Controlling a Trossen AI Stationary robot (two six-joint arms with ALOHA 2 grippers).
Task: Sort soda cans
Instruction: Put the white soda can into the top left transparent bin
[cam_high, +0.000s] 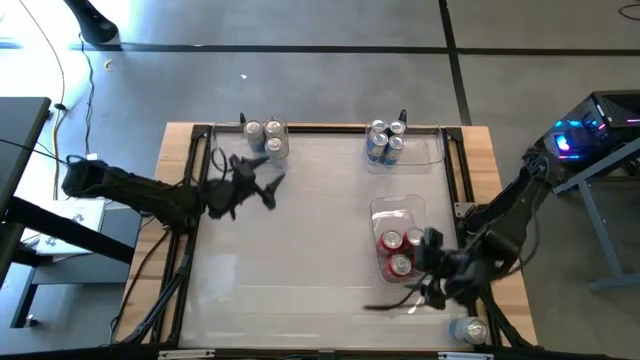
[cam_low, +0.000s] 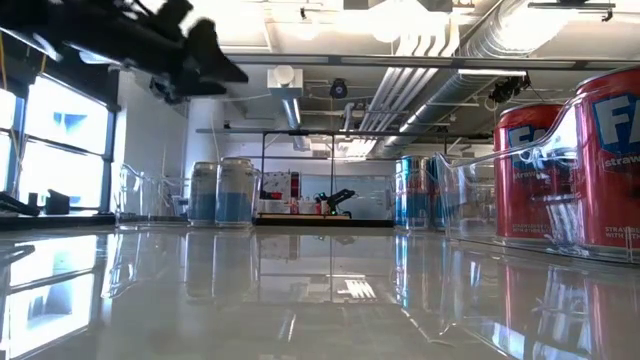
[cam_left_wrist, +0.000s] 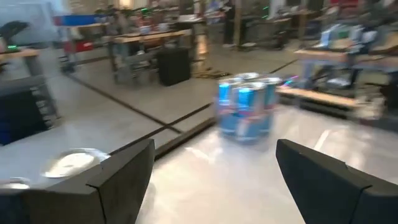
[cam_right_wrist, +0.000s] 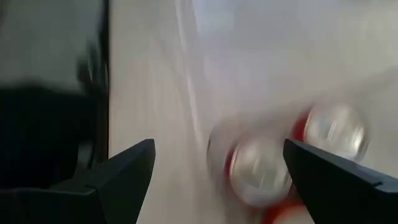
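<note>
Inventory: my left gripper (cam_high: 268, 190), fingers apart, empty, beside silver-grey cylindrical metal cans (cam_high: 264, 137) at table's 11 o'clock; blue cans (cam_high: 385, 141) at 1 o'clock; my right gripper (cam_high: 425, 290), apart, empty, by red cans (cam_high: 397, 253) in clear plastic bin (cam_high: 398, 207) at 4 o'clock

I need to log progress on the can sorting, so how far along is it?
Mostly done, it seems: silver cans sit in the far-left bin, blue cans in the far-right bin, red cans in the near-right bin. Nothing is in hand: the left gripper and right gripper are both open and empty. One can stands on the mat at the near right, apparently left to sort.
</note>
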